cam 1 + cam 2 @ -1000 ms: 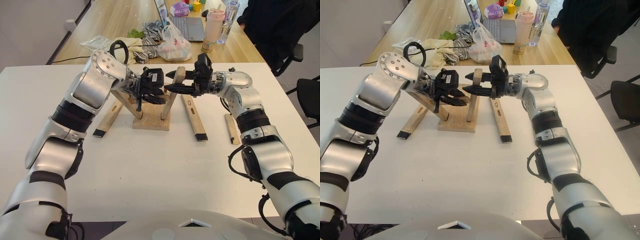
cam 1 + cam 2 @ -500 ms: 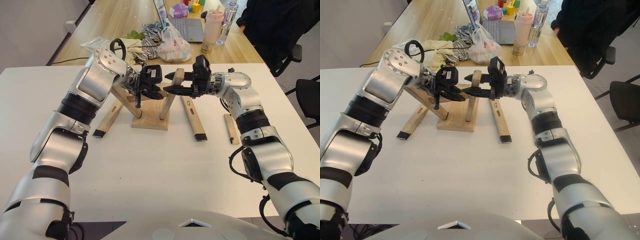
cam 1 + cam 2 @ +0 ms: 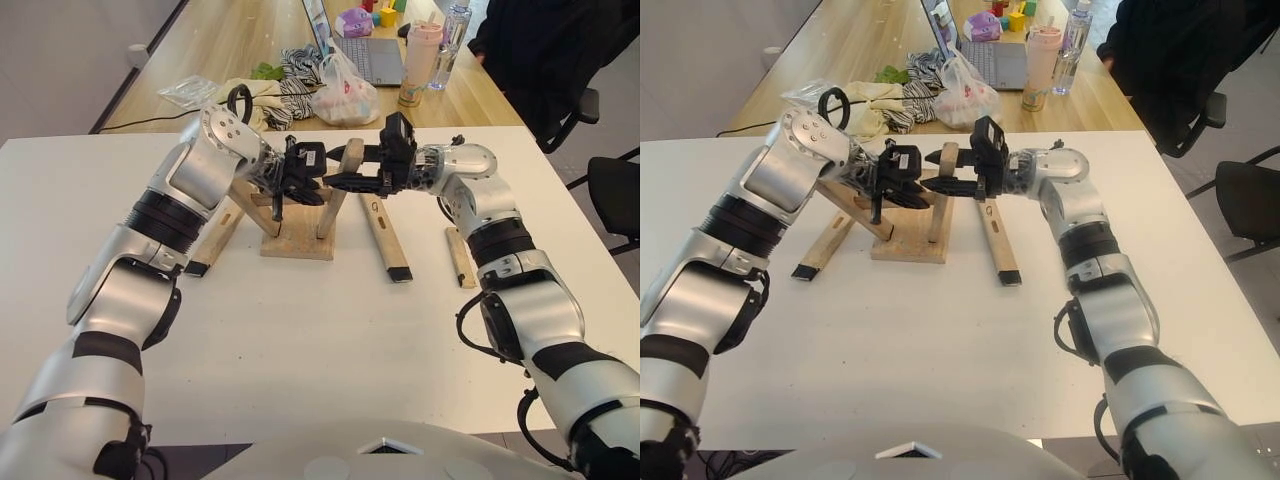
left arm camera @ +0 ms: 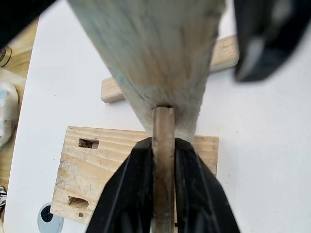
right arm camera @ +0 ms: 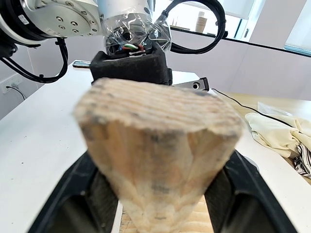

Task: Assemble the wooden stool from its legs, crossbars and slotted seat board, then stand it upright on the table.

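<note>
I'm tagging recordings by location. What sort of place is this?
Likely an office or lab workroom: a white worktable, a long wooden desk behind it carrying a laptop and drink bottles, and a black office chair at the right.

Near half of the bench (image 3: 300, 350), in front of the seat board (image 3: 300, 243), gives me open passage. Above the board it is blocked: left hand (image 3: 305, 188) clamped on a crossbar (image 4: 164, 145) and right hand (image 3: 345, 182) clamped on the upright leg (image 3: 330, 215) nearly meet. The left loose leg (image 3: 213, 240) and right loose leg (image 3: 386, 236) flank the board, with a short piece (image 3: 456, 256) farther right.
</note>
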Tool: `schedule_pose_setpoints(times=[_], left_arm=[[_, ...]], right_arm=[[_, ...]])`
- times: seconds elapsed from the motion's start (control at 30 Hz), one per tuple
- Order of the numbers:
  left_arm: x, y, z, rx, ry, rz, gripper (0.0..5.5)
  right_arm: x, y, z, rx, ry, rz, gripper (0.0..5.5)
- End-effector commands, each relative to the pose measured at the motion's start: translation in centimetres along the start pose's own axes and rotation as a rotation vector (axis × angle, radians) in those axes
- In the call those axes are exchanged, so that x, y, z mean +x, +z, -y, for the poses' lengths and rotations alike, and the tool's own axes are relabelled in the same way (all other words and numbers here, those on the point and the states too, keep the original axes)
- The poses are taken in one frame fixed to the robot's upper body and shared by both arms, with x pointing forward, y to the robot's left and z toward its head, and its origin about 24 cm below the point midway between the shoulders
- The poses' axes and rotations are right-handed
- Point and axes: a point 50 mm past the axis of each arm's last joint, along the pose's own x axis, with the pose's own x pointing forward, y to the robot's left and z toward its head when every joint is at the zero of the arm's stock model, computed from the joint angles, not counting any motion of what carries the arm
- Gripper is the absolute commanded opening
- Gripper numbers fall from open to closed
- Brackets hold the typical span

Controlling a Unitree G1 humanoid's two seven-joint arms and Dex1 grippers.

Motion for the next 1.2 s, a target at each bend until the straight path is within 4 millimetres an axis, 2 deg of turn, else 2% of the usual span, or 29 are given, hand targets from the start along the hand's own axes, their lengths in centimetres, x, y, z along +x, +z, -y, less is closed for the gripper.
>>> schedule_pose_setpoints(times=[0.03,0.17,0.27,0.33,0.37,0.47,0.57,0.7,0.9,1.03,1.2], left_arm=[[6.9,-9.2,6.5,-0.29,-0.256,-0.283,0.39],[8.7,-10.9,9.1,-0.36,-0.36,-0.341,0.39],[9.1,-11.1,10.0,-0.356,-0.391,-0.324,0.39],[8.7,-10.2,9.1,-0.345,-0.361,-0.249,0.39],[8.2,-9.4,8.0,-0.343,-0.314,-0.198,0.68],[5.0,-6.4,4.1,-0.288,-0.184,-0.041,1.22],[2.0,-3.9,1.9,-0.215,-0.092,0.053,1.58],[-0.1,-2.5,0.9,-0.162,-0.017,0.1,1.62],[-2.9,0.4,-0.8,-0.086,0.128,0.191,1.62],[-3.3,1.8,-0.8,-0.002,0.133,0.167,1.62],[-2.7,1.8,-1.1,0.078,0.136,0.044,2.19]], right_arm=[[0.0,-3.0,-1.0,0.07,0.013,-0.111,2.03],[0.6,-3.0,-1.3,0.071,0.029,-0.092,2.03],[0.7,-3.2,-1.3,0.078,0.016,-0.086,2.03],[0.6,-3.3,-1.3,0.083,0.003,-0.086,2.03],[0.5,-3.3,-1.3,0.086,-0.006,-0.082,2.03],[0.1,-3.1,-0.9,0.097,-0.037,-0.066,2.03],[-0.2,-3.0,-0.8,0.11,-0.054,-0.055,2.67],[-0.8,-2.7,-0.5,0.127,-0.087,-0.026,3.31],[-2.7,-3.2,-0.3,0.125,-0.161,-0.049,3.35],[-2.7,-4.4,-1.1,0.12,-0.155,-0.109,3.35],[-2.2,-5.1,-1.7,0.127,-0.148,-0.123,3.37]])
